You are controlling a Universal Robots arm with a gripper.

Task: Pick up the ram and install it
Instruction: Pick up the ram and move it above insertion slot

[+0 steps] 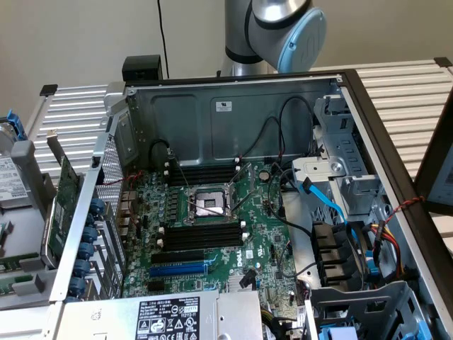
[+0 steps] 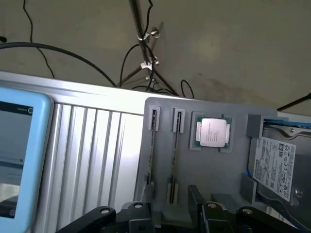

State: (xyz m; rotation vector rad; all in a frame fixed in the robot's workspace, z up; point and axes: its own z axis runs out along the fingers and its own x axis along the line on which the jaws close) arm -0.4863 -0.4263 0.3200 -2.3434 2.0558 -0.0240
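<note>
Hand released, jaws apart, near ram – edge-on, slotted in grey tray

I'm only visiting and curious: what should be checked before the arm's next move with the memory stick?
1. Ram sticks stand in the grey holder: ok.
2. Gripper close to that holder: ok.
3. Black memory slots on the motherboard empty: ok.
4. Slots' white end clips open: cannot tell.
5. Computer case open above the motherboard: ok.
</note>
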